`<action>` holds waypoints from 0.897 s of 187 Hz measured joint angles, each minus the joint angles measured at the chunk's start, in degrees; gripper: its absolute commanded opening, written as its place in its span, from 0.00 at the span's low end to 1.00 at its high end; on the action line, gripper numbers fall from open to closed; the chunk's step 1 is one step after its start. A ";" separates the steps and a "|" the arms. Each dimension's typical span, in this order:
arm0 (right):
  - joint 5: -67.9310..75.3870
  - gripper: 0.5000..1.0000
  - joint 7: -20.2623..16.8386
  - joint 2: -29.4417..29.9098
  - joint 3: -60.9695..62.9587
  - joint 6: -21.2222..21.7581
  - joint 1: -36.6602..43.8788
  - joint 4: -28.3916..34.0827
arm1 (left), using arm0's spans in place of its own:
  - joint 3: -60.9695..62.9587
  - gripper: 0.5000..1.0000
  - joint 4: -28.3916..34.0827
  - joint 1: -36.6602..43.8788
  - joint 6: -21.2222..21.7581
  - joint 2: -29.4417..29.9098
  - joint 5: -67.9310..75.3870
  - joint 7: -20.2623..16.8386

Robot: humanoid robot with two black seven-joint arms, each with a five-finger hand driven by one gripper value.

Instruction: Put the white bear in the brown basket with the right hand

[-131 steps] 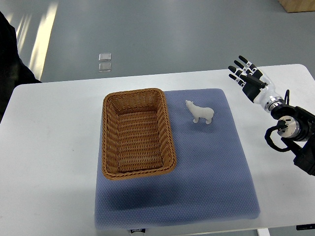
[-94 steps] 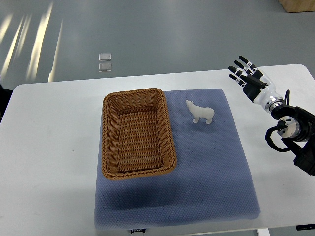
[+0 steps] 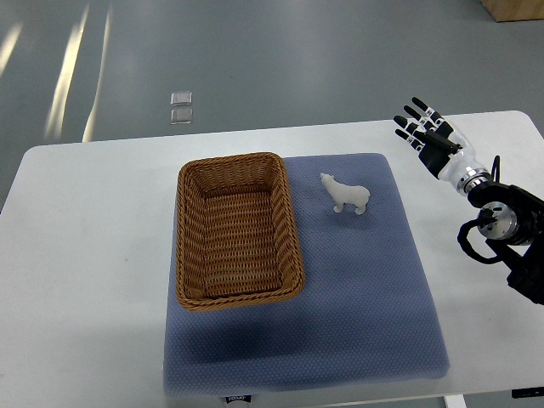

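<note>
White bear (image 3: 346, 194) stands upright on the blue mat (image 3: 357, 289) toward the worktop (image 3: 93, 255) far edge, just right of the brown basket (image 3: 238, 229) and apart from its rim, so the basket wall is the only thing to clear on the carry. Right hand (image 3: 427, 136) hovers near the far right corner of the worktop, well apart from the bear, fingers (image 3: 414, 117) spread and holding nothing, likely staged for the reach. Nothing sits between hand and bear; basket is empty; left arm not visible.
</note>
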 measured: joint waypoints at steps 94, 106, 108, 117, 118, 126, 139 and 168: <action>0.09 0.85 0.60 0.40 0.09 -0.99 -0.48 -0.20 | -0.03 1.00 -0.04 0.16 0.02 0.00 0.00 0.04; 0.09 0.85 0.81 0.48 0.09 -1.18 -0.50 -0.31 | -0.03 1.00 -0.04 0.22 0.02 0.00 0.00 0.04; 0.09 0.85 0.83 0.50 0.09 -1.19 -0.50 -0.31 | -0.03 1.00 -0.04 0.24 0.02 0.00 0.00 0.04; 0.09 0.85 0.90 0.57 0.11 -1.24 -0.52 -0.36 | -0.03 1.00 -0.04 0.31 0.02 0.00 0.01 0.04; 0.09 0.85 0.90 0.57 0.12 -1.25 -0.52 -0.37 | -0.03 1.00 -0.04 0.32 0.02 0.00 0.01 0.04; 0.09 0.84 0.93 0.64 0.13 -1.29 -0.55 -0.41 | -0.02 1.00 -0.04 0.39 0.02 0.00 0.02 0.04; 0.20 0.84 0.96 0.71 0.15 -1.32 -0.55 -0.43 | -0.03 1.00 -0.04 0.43 0.02 0.00 0.03 0.05; 0.26 0.84 0.97 0.73 0.18 -1.35 -0.46 -0.44 | 0.04 1.00 0.05 0.44 0.02 0.00 0.04 0.05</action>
